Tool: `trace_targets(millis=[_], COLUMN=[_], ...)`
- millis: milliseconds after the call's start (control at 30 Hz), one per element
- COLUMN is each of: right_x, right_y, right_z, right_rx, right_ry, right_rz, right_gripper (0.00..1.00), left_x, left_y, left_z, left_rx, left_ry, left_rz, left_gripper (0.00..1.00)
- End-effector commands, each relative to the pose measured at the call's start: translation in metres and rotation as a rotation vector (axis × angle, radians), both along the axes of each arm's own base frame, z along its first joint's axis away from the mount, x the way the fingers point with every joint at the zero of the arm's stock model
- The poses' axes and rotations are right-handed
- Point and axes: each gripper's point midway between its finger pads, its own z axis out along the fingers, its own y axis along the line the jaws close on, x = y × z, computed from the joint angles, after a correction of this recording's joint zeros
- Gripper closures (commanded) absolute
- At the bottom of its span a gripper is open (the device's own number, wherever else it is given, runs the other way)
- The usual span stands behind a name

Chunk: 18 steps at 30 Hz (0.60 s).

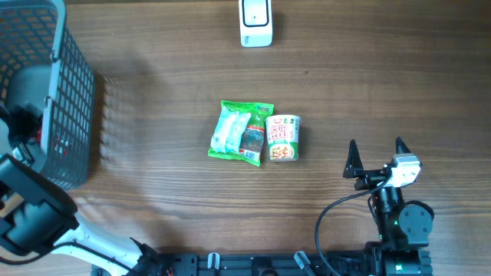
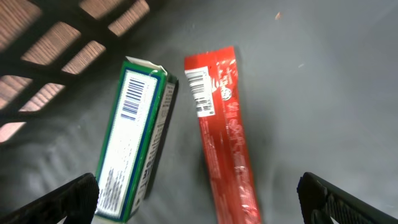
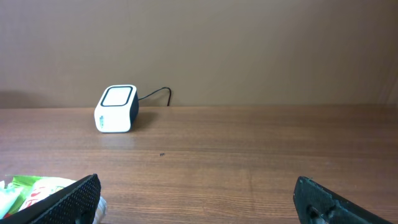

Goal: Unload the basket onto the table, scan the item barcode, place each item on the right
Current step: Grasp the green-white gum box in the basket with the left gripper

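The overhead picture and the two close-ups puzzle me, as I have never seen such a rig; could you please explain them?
This is a robot with two arms at a wooden table. The overhead picture looks straight down: a white barcode scanner at the far edge, a green snack packet beside a noodle cup in the middle, a grey basket on the left. Each close-up comes from a camera on one wrist. The left hand is inside the basket, open above a green-and-white box and a red packet, holding nothing. The right hand is open and empty, facing the scanner.
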Motion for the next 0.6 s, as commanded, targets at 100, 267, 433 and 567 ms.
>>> trace_targets(millis=[100,267,433,567], right_x=[0.0,0.0,0.0,0.0], right_y=[-0.001,-0.001,-0.001,-0.001], right_z=[0.002,0.002,0.002,0.002], right_rx=[-0.009,-0.009,-0.009,-0.009], right_ry=[-0.009,-0.009,-0.009,-0.009], right_rz=[-0.005,-0.005,-0.005,-0.005], right_gripper=[0.0,0.0,0.0,0.0], left_x=[-0.006,-0.008,-0.003,0.0], left_y=[0.013,0.019,0.023,0.023], left_z=[-0.019,-0.03,-0.04,-0.045], left_rx=[0.013,0.004,0.006,0.001], left_ry=[0.048,0.051,0.038,0.033], left_rz=[-0.029,-0.016,-0.018,-0.02], left_gripper=[0.0,0.0,0.0,0.0])
